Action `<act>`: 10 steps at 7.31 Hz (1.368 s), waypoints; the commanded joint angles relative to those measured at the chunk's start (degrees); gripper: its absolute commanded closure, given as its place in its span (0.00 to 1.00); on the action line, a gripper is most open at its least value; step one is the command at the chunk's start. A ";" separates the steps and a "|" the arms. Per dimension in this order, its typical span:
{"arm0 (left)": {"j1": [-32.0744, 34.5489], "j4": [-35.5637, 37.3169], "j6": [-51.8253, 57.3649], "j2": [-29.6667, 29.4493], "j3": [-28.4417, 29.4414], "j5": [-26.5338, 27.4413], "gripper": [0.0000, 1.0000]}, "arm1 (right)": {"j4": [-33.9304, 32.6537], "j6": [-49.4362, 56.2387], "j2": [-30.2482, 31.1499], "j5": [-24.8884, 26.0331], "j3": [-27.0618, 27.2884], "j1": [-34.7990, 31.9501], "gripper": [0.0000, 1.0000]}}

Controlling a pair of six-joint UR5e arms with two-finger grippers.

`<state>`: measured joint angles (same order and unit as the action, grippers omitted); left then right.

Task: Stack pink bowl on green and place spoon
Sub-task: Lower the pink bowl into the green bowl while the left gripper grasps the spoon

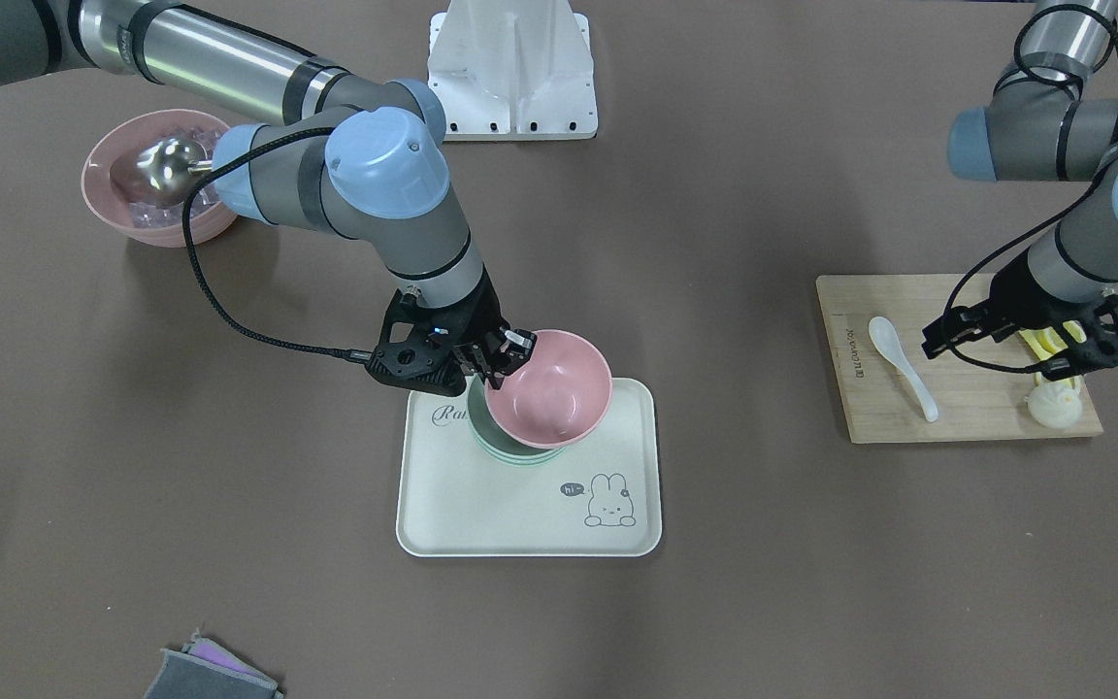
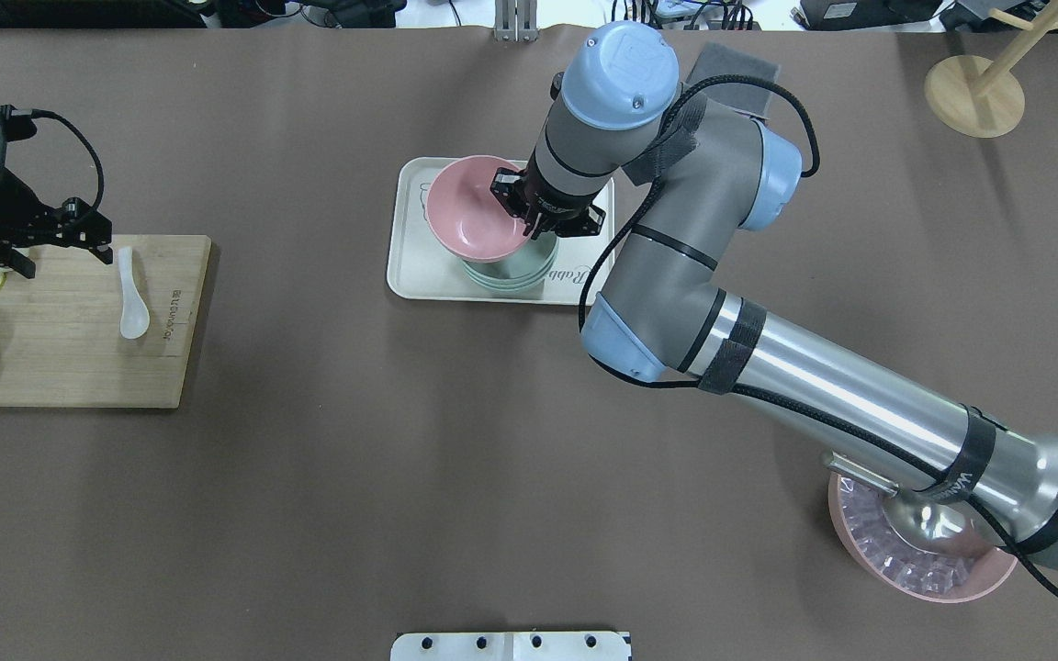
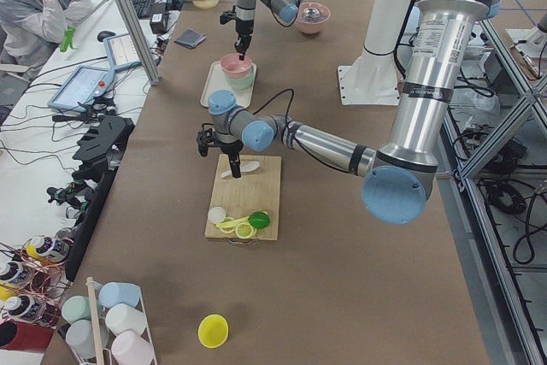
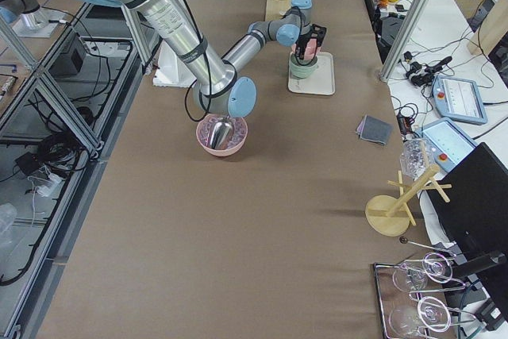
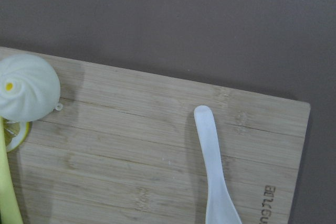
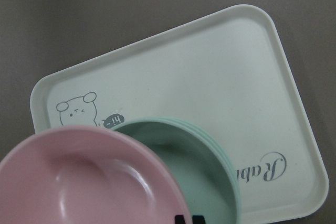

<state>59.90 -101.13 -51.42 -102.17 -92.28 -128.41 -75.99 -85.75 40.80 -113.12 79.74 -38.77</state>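
We hold the pink bowl (image 1: pixel 551 390) by its rim, the right gripper (image 1: pixel 509 351) pinched tight on the edge nearest the arm. The bowl hangs tilted and sits off-centre over the green bowl (image 1: pixel 506 449), which rests on the tray (image 1: pixel 520 515). Its far side overhangs the green rim, so it is not yet nested. The spoon (image 1: pixel 901 367) lies flat on the wooden board (image 1: pixel 918 427), well apart from the tray, with the left gripper (image 1: pixel 1054 345) poised above the board beside it. Those jaws are parted.

The main risk, as we judge it, is letting go too soon. From this tilt and offset the pink bowl could land on the green rim, rock and slide out onto the tray. Pressing down while misaligned could shove the green bowl across the tray. A one-sided rim pinch may also let the bowl swing as we level it. Later, the thin, flat spoon may slip from the fingers on the board
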 commanded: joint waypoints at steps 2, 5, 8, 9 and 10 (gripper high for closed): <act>-4.52 -0.12 -5.09 -4.24 6.38 0.17 0.03 | 0.14 -0.29 -0.19 0.18 0.06 0.19 0.54; -4.53 -0.56 -5.18 -5.05 7.72 0.26 0.53 | -0.21 0.66 2.34 -2.09 4.43 -1.82 0.00; -4.53 -0.56 -5.36 -5.58 8.25 0.17 1.00 | -0.48 4.86 12.25 -12.26 14.27 -10.06 0.00; -4.53 -0.48 -5.36 -6.10 7.99 0.00 1.00 | -0.48 9.24 16.29 -15.96 16.82 -13.92 0.00; -4.44 -0.04 -5.27 -6.54 6.51 -0.18 1.00 | -0.56 12.76 20.42 -17.56 18.85 -18.75 0.00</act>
<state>55.39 -101.49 -56.73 -108.23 -84.70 -128.41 -76.48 -76.93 56.74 -127.95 96.05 -52.65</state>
